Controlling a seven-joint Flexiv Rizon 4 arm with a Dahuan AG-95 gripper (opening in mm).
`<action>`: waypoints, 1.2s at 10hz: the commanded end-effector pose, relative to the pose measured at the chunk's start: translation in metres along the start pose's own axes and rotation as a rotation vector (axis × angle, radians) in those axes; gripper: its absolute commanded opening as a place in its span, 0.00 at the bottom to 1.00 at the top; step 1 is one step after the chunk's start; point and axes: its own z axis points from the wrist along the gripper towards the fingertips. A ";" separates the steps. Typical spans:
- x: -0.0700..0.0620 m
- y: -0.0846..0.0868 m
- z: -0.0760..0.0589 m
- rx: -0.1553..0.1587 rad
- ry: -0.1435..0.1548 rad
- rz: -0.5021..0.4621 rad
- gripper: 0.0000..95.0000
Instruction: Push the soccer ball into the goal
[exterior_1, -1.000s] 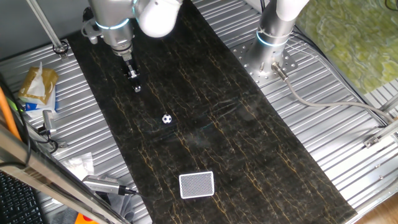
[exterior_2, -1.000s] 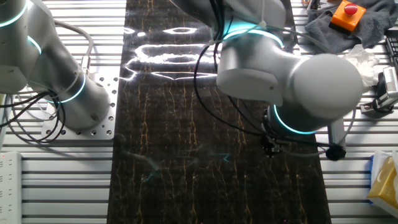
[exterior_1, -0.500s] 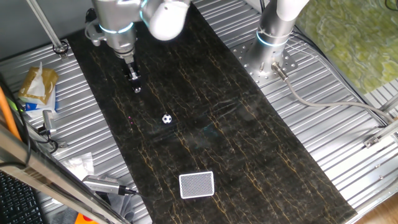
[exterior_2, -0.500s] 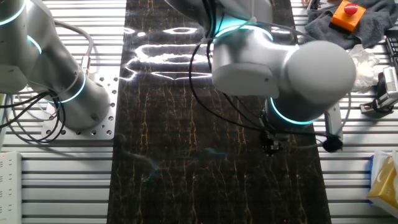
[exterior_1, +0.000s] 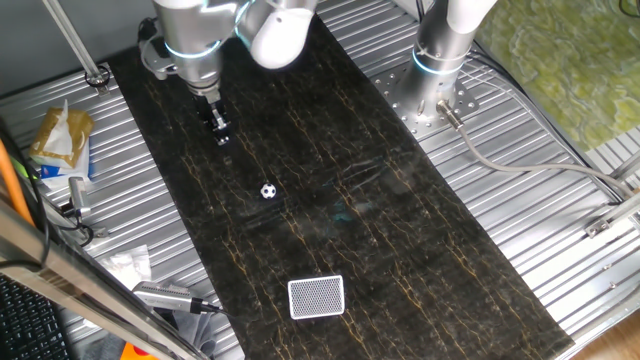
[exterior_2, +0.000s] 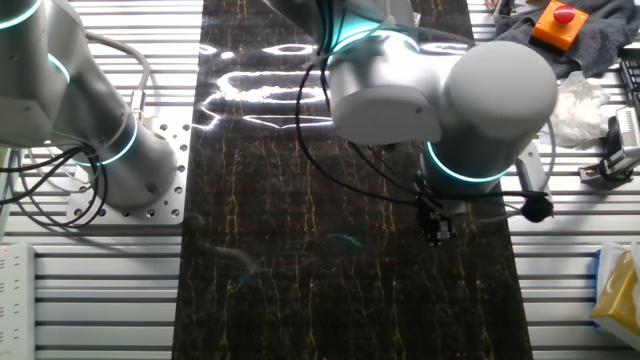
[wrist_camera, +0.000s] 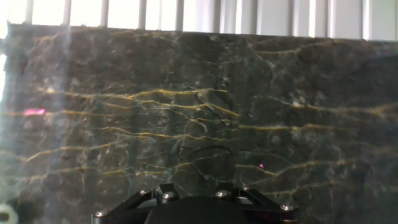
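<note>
The soccer ball (exterior_1: 268, 191) is a tiny white ball with black patches, lying on the dark marbled mat (exterior_1: 330, 150). The goal (exterior_1: 316, 297), a small white-framed box with grey mesh, lies on the mat nearer the front, past the ball. My gripper (exterior_1: 222, 136) hangs over the mat behind the ball, a short gap from it, its black fingers partly open with nothing in them. It also shows in the other fixed view (exterior_2: 437, 232) under the big grey arm. The hand view shows mat, ribbed metal table and the gripper's fingers (wrist_camera: 194, 208); the ball just shows at its lower left edge, and the goal is out of it.
A second robot base (exterior_1: 440, 60) stands at the mat's far right edge with a cable (exterior_1: 520, 165) trailing off it. Ribbed metal table (exterior_1: 520, 240) lies on both sides. A yellow packet (exterior_1: 60, 135) and tools (exterior_1: 165, 296) lie at the left.
The arm's upper joints have swung to the right, and the gripper has turned slightly in place. The ball and goal have not moved.
</note>
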 end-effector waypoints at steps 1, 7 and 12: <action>-0.001 0.000 0.000 -0.007 0.018 -0.063 0.40; -0.001 0.000 0.000 -0.015 0.030 -0.156 0.40; -0.001 0.000 0.000 -0.009 0.036 -0.170 0.40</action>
